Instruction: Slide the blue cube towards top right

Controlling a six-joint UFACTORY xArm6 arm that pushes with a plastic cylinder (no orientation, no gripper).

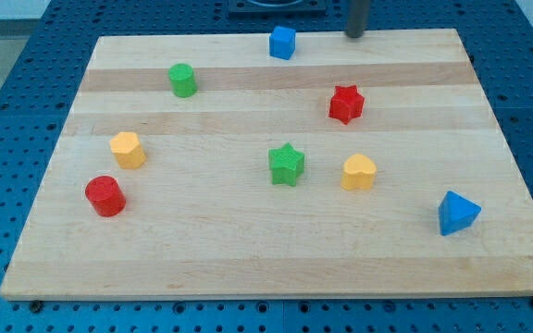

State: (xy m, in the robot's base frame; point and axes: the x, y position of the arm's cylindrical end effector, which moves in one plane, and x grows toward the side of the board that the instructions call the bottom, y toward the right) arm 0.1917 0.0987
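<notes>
Camera view: my tip (355, 36), bare rod w/ no jaws & holding nothing, sits right of blue cube (282, 43); pushing from here risks shoving it left or off table (248, 240) top edge.

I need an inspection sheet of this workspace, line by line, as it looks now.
Surface: wooden board, flat, pale planks.
Job's things: blue cube near the view's top edge, apart from other blocks.
Clutter: green cylinder; red star; yellow block; green star; yellow heart; red cylinder; blue wedge-like block.
Hand: none; my tip is to the view's right of the blue cube, not touching.
Cables: a thin dark one at the view's left edge.
Surroundings: blue perforated table around the board.
</notes>
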